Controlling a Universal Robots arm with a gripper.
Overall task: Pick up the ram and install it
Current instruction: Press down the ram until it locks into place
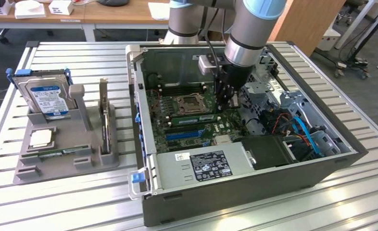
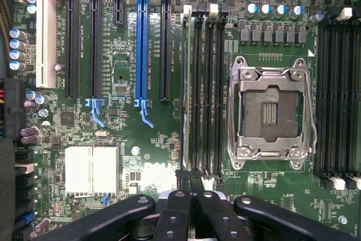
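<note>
The gripper's (image 2: 190, 187) fingers (image 2: 183, 182) are seen pressed together, with no gap between the tips, directly over the near end of the memory slots (image 2: 203, 88) beside the CPU socket (image 2: 271, 111). Whether anything is pinched between the tips cannot be told. In the slot under the fingertips, the ram (image 2: 185, 83) is seen edge-on as a thin board standing in the outermost slot of that bank, on the side towards the blue expansion slot (image 2: 141, 49). In the exterior view the ram (image 1: 195, 117) is seen as a green strip lying across the motherboard (image 1: 176, 120) just beside the socket.

From the fingers upward, the gripper (image 1: 227, 103) is held pointing straight down into the open computer case (image 1: 240, 183), its dark body upright. Above it, the arm's wrist (image 1: 244, 53) is carried vertically, and the grey and blue arm tube (image 1: 256, 14) rises out of the frame's top.

On the slatted table (image 1: 67, 202), to the exterior view's left of the case, a grey holder (image 1: 67, 144) is placed. In it a hard drive (image 1: 48, 98) with a blue-white label and an upright expansion card (image 1: 104, 120) are stood.
</note>
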